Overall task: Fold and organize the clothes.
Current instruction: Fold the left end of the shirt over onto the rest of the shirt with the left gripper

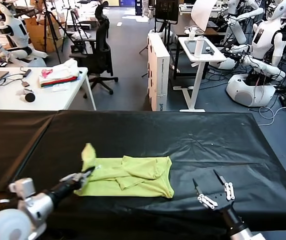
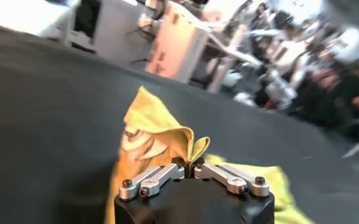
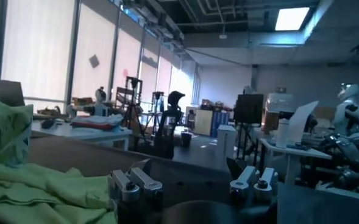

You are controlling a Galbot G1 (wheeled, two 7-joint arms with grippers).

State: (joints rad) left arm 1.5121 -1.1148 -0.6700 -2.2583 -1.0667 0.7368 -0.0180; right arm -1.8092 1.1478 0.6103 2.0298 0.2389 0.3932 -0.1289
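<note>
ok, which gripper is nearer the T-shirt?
Left. The left gripper is shut on the T-shirt at its left edge; the right gripper hovers open, apart, off its right edge.

Lime-green T-shirt (image 1: 133,176) on black table cover (image 1: 183,140).

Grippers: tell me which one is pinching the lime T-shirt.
The left gripper, shut on the lime yellow-green cotton T-shirt's lifted edge; the right gripper hangs open, empty.
</note>
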